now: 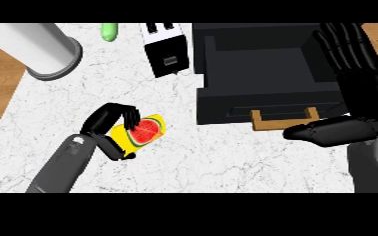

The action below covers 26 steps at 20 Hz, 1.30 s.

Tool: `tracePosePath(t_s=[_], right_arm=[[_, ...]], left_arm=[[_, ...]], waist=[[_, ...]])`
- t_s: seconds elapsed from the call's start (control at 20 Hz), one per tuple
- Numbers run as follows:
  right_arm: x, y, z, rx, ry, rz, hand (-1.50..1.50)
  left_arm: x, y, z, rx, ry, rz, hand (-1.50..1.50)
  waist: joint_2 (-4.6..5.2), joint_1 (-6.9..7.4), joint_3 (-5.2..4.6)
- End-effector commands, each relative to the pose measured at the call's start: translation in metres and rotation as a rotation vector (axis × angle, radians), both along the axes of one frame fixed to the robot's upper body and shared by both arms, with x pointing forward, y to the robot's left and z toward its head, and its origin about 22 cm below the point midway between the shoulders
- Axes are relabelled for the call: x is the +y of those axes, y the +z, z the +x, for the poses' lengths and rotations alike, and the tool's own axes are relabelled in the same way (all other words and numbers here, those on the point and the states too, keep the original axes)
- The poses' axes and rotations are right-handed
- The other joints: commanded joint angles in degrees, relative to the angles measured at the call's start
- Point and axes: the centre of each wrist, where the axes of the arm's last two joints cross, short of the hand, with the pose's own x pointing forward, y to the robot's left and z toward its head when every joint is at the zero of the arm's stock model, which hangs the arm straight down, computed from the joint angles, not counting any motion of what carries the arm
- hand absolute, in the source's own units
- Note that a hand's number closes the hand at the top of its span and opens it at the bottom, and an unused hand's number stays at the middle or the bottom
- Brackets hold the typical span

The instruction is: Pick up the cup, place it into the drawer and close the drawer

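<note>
The cup (142,134) is yellow with a watermelon slice printed on it, and it lies tilted in my left hand (111,122), over the left half of the bench (221,160) and nearer its front edge than its back. My left fingers (131,115) curl over the cup's upper side and my thumb comes round from below, so I am grasping it; part of the cup is hidden under my palm. My grey left forearm (63,165) runs back to the front edge.

To the right of the cup, well apart from it, the dark drawer (255,75) stands pulled open, its wooden handle (284,120) facing the front edge. My right hand (347,80) is at the drawer's right wall, fingers straight and released, reaching toward the back edge, with the thumb (317,130) jutting left just beside the handle.

Just left of the drawer, near the back edge, sits a black toaster (166,50). A small green thing (109,31) lies at the back edge, and a grey cylinder (40,50) stands at the back left corner.
</note>
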Motion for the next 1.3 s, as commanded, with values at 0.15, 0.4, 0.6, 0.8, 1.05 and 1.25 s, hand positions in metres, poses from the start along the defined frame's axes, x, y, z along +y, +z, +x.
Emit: tracePosePath(t_s=[0.15, 0.4, 0.6, 0.8, 1.05, 1.25], right_arm=[[-0.010, -0.005, 0.000, 0.004, -0.013, 0.006, -1.50], [-0.022, -0.014, -0.007, 0.023, -0.044, -0.010, -1.50], [-0.009, -0.009, -0.010, 0.028, -0.053, -0.016, -1.50], [0.001, -0.003, -0.019, 0.020, -0.066, -0.006, -1.50], [-0.010, -0.022, -0.001, 0.023, -0.073, -0.019, -1.50], [-0.018, -0.006, -0.003, 0.027, -0.083, -0.013, -1.50]], left_arm=[[-0.001, -0.010, -0.004, -0.153, 0.304, -0.299, 1.50], [0.010, -0.021, -0.018, -0.219, 0.712, -0.349, 1.50], [-0.029, 0.006, 0.017, -0.239, 0.606, -0.356, 1.50], [-0.065, 0.051, 0.045, -0.291, 0.553, -0.360, 1.50], [-0.101, 0.128, 0.076, -0.303, 0.430, -0.337, 1.50], [-0.141, 0.167, 0.075, -0.296, 0.395, -0.311, 1.50]], waist=[[0.05, 1.30, -0.29], [-0.49, 2.02, -0.12], [-0.84, 2.18, -0.02], [-1.23, 2.71, 0.04], [-1.26, 3.43, 0.10], [-1.32, 3.36, 0.06]])
